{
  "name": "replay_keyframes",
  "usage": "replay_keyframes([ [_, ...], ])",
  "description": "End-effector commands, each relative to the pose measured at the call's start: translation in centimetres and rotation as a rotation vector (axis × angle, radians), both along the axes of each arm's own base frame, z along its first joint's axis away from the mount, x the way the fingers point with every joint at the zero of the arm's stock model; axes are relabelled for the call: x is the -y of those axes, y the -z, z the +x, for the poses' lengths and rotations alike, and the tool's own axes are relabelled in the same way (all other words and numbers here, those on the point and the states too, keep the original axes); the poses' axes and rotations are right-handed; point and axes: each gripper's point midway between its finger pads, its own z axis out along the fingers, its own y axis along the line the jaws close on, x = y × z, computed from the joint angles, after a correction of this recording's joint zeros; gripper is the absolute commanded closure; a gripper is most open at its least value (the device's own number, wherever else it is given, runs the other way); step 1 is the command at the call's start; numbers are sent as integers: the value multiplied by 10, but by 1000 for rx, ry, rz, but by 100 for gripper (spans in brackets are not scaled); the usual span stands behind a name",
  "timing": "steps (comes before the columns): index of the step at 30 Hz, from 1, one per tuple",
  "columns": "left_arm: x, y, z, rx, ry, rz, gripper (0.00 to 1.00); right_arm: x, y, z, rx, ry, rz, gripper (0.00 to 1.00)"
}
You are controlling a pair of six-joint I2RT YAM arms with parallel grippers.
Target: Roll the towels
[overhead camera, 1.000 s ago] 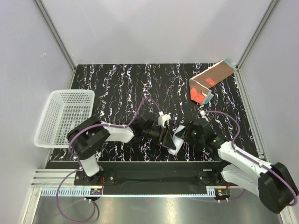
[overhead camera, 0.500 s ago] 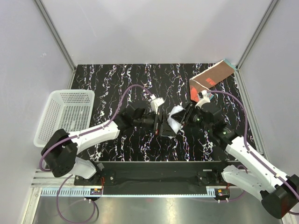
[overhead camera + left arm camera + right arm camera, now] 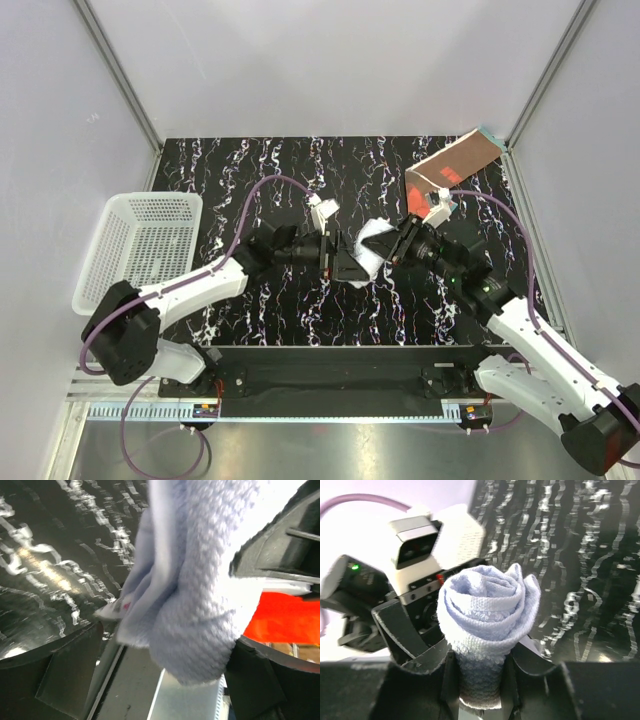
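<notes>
Over the last second the left gripper (image 3: 336,263) has let go: its jaws now stand wide apart on either side of the pale-blue terry towel wound into a tight roll (image 3: 487,605). The right gripper (image 3: 393,248) alone stays clamped on the roll's lower part. Both arms have carried the roll from the near edge of the black white-veined table surface (image 3: 250,180) to above its middle. We judge the first towel rolled and handed over. The rust-brown towel with a red-orange patch and teal edge (image 3: 455,165) lies unrolled in the far right corner. The left wrist view is blurred, so we cannot tell whether the left fingers brush the cloth or whether the roll's end touches the surface.
</notes>
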Motion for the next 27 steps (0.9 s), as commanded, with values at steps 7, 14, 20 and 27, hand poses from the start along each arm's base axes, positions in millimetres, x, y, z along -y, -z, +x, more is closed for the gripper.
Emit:
replay_keyframes([
  [7, 7, -45, -9, 74, 127, -232, 6, -33, -44, -28, 67, -242, 216, 83],
  [14, 4, -34, 6, 98, 40, -135, 59, -31, -40, -26, 59, -227, 199, 84],
  [20, -9, -10, 17, 79, -55, -2, 87, -25, -35, -26, 49, -197, 143, 84],
  [27, -30, -9, 26, 77, -162, 59, 100, -12, -33, -18, 64, -133, 17, 22],
])
